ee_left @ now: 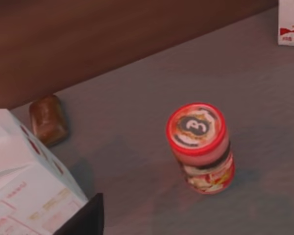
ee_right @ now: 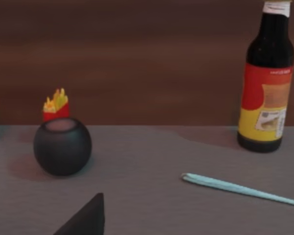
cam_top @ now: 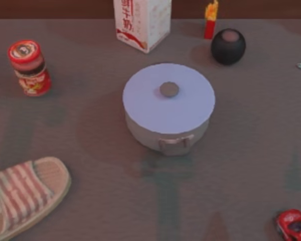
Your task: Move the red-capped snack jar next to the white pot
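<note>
The bench [cam_top: 251,150] carries everything here. Biggest on it is the white pot [cam_top: 168,108], at the middle, its flat pale lid on with the small dark knob at the centre and a handle on its near side. A striped slipper [cam_top: 25,193] lies at the near left corner. A white milk carton [cam_top: 143,22] stands at the far edge, behind the pot. A dark sauce bottle [ee_right: 267,81] with a red-and-yellow label shows only in my right wrist view, upright by the back wall.

The red-capped snack jar [cam_top: 29,68] stands upright at the far left, well apart from the pot; my left wrist view looks down on its lid, with a white printed box [ee_left: 24,186] and a small brown lump [ee_left: 48,119] near it.

A black round speaker [cam_top: 228,46] sits to the right of the carton, with a red-and-yellow toy carton of fries [cam_top: 210,20] just behind it. A red toy car [cam_top: 293,225] is at the near right corner. A thin pale blue stick [ee_right: 240,188] lies by the right edge.

Neither gripper appears from above; each wrist view shows only a dark tip, so I cannot tell how far they are parted, and nothing is in their grasp.
</note>
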Tool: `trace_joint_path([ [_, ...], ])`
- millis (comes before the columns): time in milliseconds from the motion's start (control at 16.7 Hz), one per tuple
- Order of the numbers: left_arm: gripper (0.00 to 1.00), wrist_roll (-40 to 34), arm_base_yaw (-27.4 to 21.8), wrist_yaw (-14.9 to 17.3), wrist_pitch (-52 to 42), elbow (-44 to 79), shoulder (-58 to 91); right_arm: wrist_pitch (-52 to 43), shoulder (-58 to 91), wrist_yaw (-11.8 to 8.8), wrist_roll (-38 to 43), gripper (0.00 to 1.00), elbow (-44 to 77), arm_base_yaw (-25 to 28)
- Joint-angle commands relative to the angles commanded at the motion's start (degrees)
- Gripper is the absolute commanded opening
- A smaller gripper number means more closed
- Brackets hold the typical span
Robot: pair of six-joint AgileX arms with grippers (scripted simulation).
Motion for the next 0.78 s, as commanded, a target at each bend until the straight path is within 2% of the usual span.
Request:
trace_joint_path([
  [480, 1.0, 14.2, 0.2, 3.0, -28.7, 38.5, 46.6, 0.0, 0.0, 0.0, 0.0, 1.0, 0.0, 0.0],
  [780, 1.0, 22.0, 0.7, 4.0, -41.8, 61.6, 69.7, 0.0, 0.0, 0.0, 0.0, 1.0, 0.0, 0.0],
])
